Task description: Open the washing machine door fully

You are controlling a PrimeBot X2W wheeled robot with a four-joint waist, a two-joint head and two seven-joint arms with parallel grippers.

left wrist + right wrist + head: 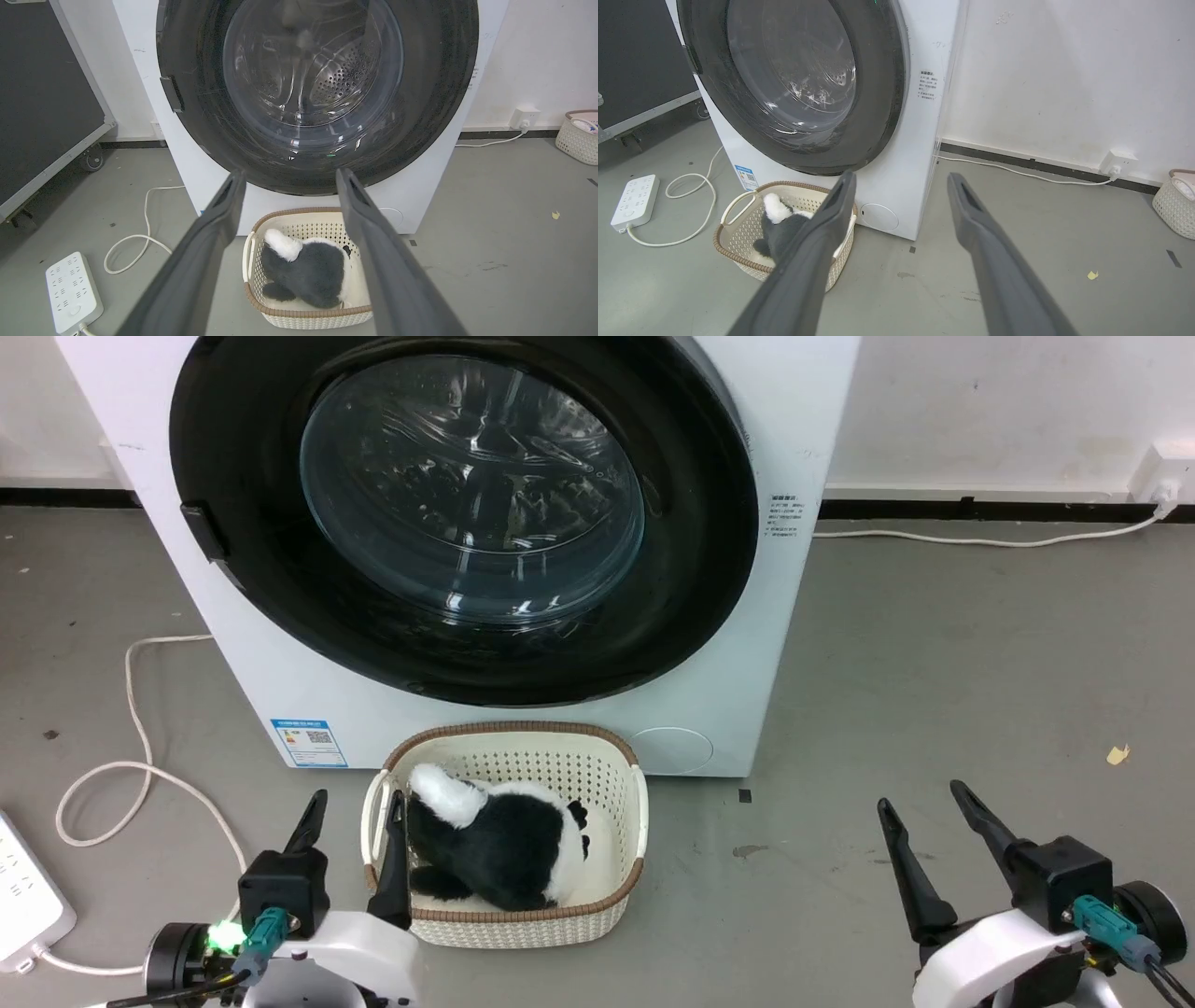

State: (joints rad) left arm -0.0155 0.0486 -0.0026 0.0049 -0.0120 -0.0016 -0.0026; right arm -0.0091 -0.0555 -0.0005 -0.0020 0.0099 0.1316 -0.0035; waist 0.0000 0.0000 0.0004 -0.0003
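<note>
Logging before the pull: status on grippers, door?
Left gripper, right gripper open, empty. Round glossy black washing machine door shut, untouched. Cream perforated basket holding black-and-white plush toy on floor below it.

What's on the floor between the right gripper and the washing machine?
Just bare grey floor with small marks, in the head view, between the right gripper and the washing machine.
</note>
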